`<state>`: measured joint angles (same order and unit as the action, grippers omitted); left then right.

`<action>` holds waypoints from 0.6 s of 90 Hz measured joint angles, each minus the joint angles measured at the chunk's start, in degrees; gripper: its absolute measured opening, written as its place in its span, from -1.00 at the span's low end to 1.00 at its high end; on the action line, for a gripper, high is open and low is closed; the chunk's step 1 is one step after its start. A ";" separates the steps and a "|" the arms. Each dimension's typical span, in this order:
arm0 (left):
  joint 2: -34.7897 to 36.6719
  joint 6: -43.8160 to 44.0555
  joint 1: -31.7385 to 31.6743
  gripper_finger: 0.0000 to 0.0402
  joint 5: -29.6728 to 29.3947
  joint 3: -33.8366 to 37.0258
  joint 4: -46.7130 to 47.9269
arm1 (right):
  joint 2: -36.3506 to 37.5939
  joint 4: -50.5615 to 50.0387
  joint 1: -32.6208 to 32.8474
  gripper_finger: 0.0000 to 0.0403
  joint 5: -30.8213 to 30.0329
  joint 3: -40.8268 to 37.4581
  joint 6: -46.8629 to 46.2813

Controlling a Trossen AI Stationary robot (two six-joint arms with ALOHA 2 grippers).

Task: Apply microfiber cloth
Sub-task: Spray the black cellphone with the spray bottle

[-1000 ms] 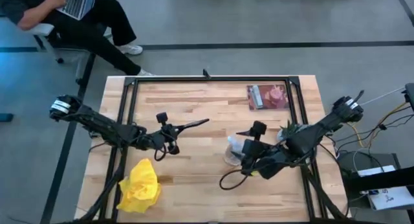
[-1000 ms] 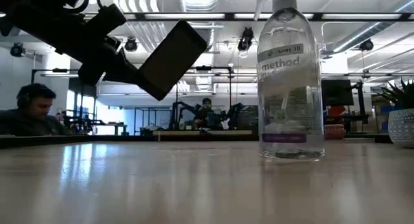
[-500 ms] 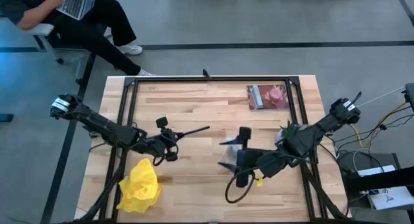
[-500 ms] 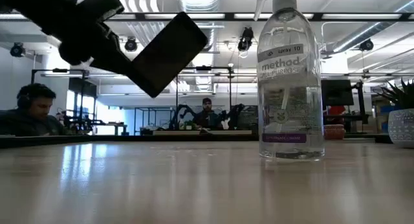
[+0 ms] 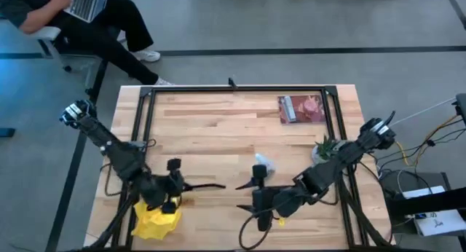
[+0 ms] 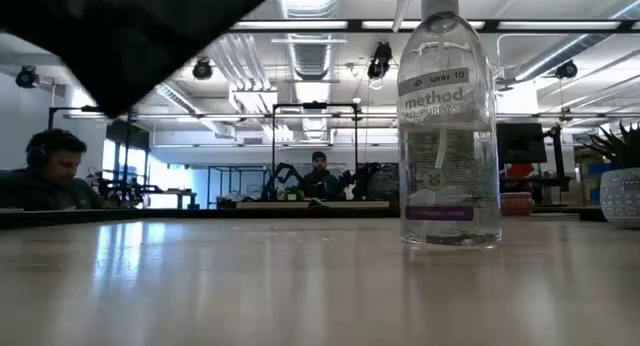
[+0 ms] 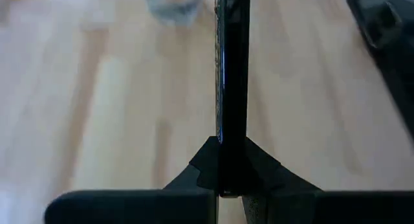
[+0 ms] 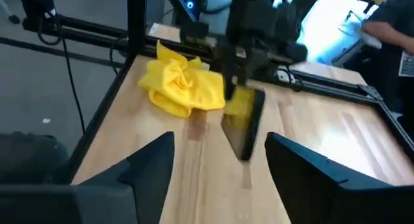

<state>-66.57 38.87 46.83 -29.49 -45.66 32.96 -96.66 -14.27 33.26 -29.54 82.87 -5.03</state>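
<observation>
Microfiber cloth (image 5: 155, 221) now partly under lowered left end effector (image 5: 191, 186), phone (image 5: 206, 186) gripped.

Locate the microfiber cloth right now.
In the high view the microfiber cloth lies crumpled at the table's near-left corner, just beneath the left claw, which holds the black phone edge-on.

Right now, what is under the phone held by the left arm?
The black phone, clamped in the left gripper, hangs over bare wooden table. The microfiber cloth lies beside it, partly covered by that arm.
</observation>
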 joint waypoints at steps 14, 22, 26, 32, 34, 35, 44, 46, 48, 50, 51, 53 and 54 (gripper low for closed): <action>-0.65 14.16 5.43 -0.94 5.74 -1.45 7.37 | -2.06 -0.22 0.00 0.03 2.76 -0.01 -1.73; -1.24 22.48 8.55 -0.94 10.75 -0.83 8.16 | -3.00 0.08 0.00 0.01 4.14 -0.02 -1.60; -1.68 26.77 10.09 -0.94 12.70 -0.27 8.12 | -3.41 -0.12 0.13 0.01 4.17 -0.02 -1.39; -2.42 32.34 12.13 -0.94 14.03 0.45 8.43 | -3.92 -0.08 0.12 0.02 4.29 -0.02 -1.17; -2.67 33.80 12.74 -0.94 14.22 0.56 8.52 | -4.01 -0.21 0.12 0.02 4.28 -0.02 -1.04; -2.80 34.44 13.06 -0.94 14.28 0.60 8.52 | -4.07 -0.21 0.11 0.02 4.28 -0.02 -1.00; -4.09 39.43 15.52 -0.94 14.55 0.71 8.25 | -4.25 0.02 -0.05 0.04 4.26 -0.02 -0.93; -4.39 40.33 15.88 -0.94 14.61 0.71 8.25 | -4.25 0.01 -0.11 0.05 4.25 -0.02 -0.91; -4.72 41.06 16.22 -0.94 14.68 0.71 8.25 | -4.25 0.03 -0.22 0.05 4.26 -0.02 -0.90; -5.06 41.83 16.58 -0.94 14.75 0.71 8.23 | -4.25 0.03 -0.28 0.05 4.25 -0.02 -0.90; -5.25 42.23 16.73 -0.94 14.82 0.71 8.23 | -4.25 0.03 -0.29 0.05 4.24 -0.02 -0.91; -5.66 43.02 17.04 -0.94 15.02 0.71 8.21 | -4.27 0.03 -0.32 0.06 4.24 -0.02 -0.92; -5.89 43.40 17.21 -0.94 15.13 0.71 8.20 | -4.29 0.03 -0.35 0.06 4.24 -0.02 -0.93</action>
<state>-72.45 82.27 64.04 -14.36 -44.95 41.17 -100.95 -14.24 32.90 -25.30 82.85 -5.96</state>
